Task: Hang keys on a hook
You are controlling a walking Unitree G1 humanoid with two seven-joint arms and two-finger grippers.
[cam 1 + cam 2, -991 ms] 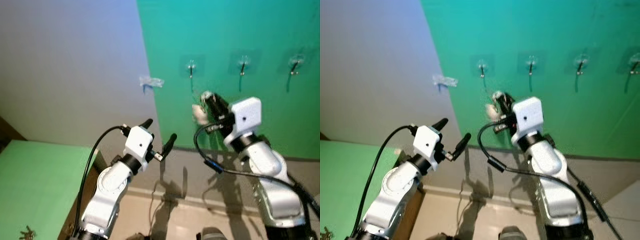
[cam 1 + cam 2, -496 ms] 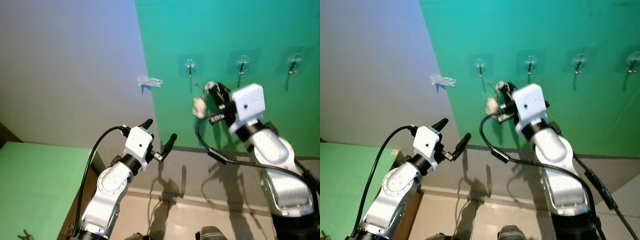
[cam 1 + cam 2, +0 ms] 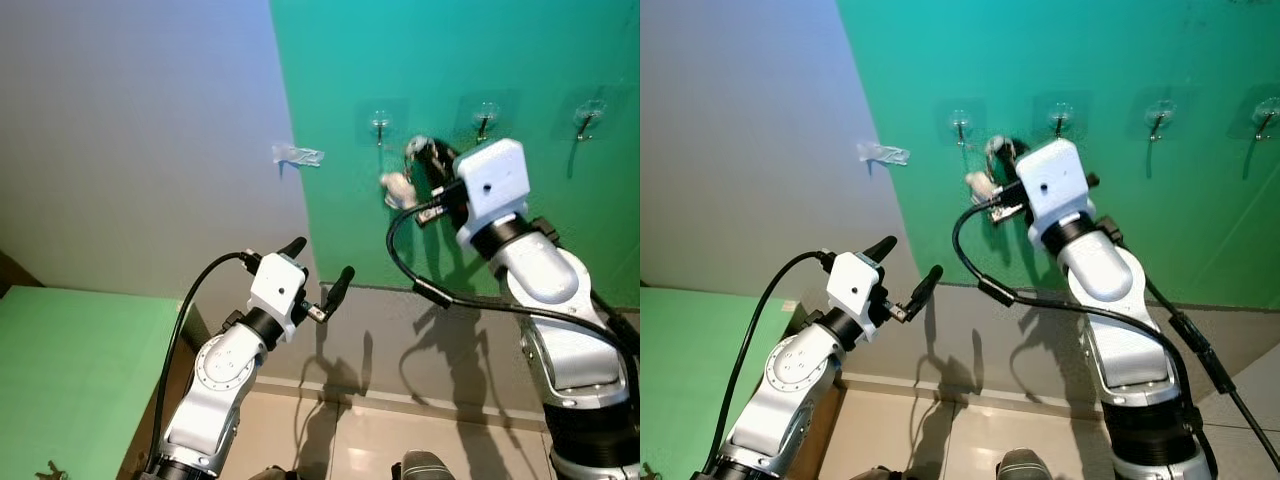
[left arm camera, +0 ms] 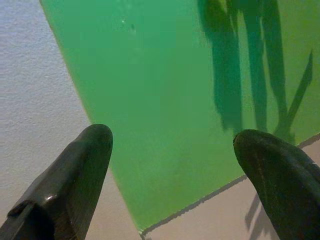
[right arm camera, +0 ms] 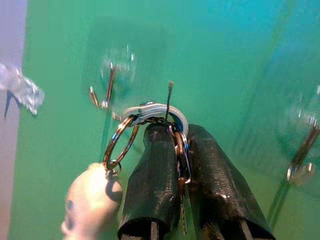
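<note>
1. Left gripper (image 3: 318, 268) hangs low before the wall with its two black fingers (image 4: 70, 180) spread wide apart and nothing between them; just beyond its tips lies the seam where the pale wall (image 3: 130, 130) meets the green wall (image 3: 500, 50).
2. Up and to the right of that gripper, a clear scrap of tape (image 3: 298, 155) sticks to the pale wall at the seam.
3. Right gripper (image 5: 175, 137) is raised close to the green wall, its fingers clenched on the keys (image 5: 150, 117); a metal ring and a pale fob (image 5: 90, 202) dangle from the bunch beside the fingers.
4. Just above and beside this gripper's tips sits the nearest hook (image 5: 106, 90), apart from the ring; more hooks (image 3: 484, 118) follow farther right.
</note>
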